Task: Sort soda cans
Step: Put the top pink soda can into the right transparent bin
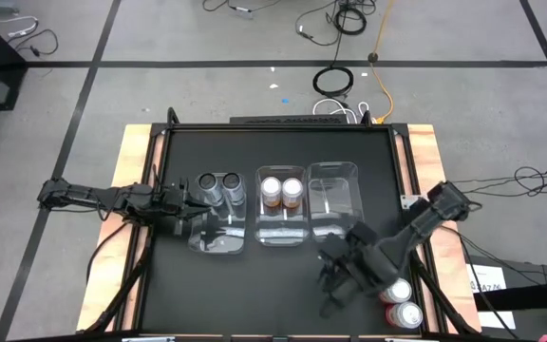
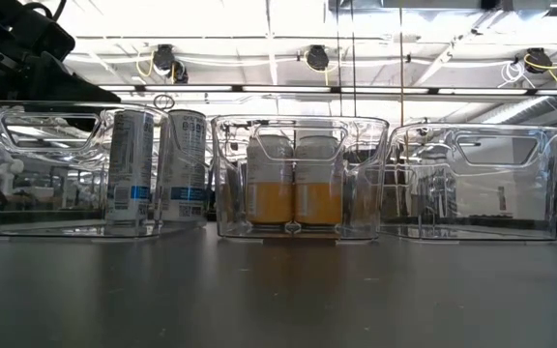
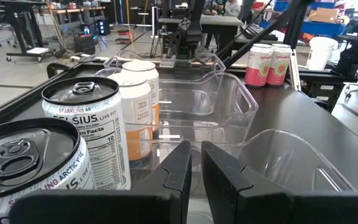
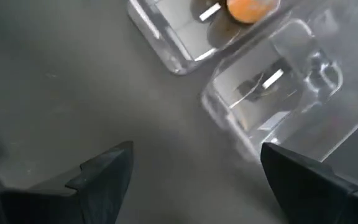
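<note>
the right claw (image 1: pixel 335 285) is held spread and empty above the table (image 1: pixel 254 275), near the two red-pink cans (image 1: pixel 399 302) at the right edge, judged the next pick. the right bin (image 1: pixel 334 201) stands empty for them. the left claw (image 1: pixel 196 203), nearly closed, waits by the grey cans (image 1: pixel 218 188); the orange cans (image 1: pixel 282 193) fill the middle bin (image 1: pixel 282 234).

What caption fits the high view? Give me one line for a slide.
Grey cans and orange cans binned; right bin empty, pink cans waiting beside the open right gripper.
</note>
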`<move>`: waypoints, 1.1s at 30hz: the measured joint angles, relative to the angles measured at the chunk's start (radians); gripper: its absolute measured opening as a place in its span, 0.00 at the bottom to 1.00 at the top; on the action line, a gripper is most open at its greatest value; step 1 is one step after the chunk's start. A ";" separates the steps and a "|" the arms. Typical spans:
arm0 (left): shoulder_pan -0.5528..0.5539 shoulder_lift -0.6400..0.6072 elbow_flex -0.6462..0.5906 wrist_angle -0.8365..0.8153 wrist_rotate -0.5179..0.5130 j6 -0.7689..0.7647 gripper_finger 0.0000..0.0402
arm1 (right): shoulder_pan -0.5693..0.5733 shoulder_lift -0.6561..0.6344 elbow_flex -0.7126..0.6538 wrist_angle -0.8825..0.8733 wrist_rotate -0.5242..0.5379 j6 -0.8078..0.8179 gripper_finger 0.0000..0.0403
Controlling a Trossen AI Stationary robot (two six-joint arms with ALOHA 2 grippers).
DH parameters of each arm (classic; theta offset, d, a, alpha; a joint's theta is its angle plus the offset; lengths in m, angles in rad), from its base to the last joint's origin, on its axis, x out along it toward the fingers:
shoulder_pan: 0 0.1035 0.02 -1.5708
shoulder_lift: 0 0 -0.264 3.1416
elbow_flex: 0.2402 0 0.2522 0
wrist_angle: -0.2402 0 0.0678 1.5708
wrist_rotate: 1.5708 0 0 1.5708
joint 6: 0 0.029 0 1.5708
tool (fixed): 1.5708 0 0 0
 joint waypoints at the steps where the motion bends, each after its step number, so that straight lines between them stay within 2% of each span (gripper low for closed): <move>1: 0.000 0.000 0.000 0.000 0.000 0.000 0.12 | 0.021 0.000 0.000 -0.003 -0.001 0.043 0.85; 8: 0.000 0.000 0.000 0.000 0.000 0.000 0.12 | 0.143 -0.005 0.000 -0.013 -0.037 0.286 0.85; 12: 0.000 0.000 0.000 0.000 0.000 0.000 0.12 | 0.199 -0.057 -0.046 -0.011 -0.039 0.405 0.85; 18: 0.000 0.000 0.000 0.000 0.000 0.000 0.12 | 0.289 -0.269 -0.306 -0.015 -0.039 0.695 0.85; 21: 0.000 0.000 0.000 0.000 0.000 0.000 0.12 | 0.319 -0.357 -0.431 -0.014 -0.114 0.812 0.85; 26: 0.000 0.000 0.000 0.000 0.000 0.000 0.12 | 0.327 -0.423 -0.544 0.011 -0.191 0.827 0.85; 33: 0.000 0.000 0.000 0.000 0.000 0.000 0.12 | 0.328 -0.419 -0.560 0.012 -0.310 0.767 0.85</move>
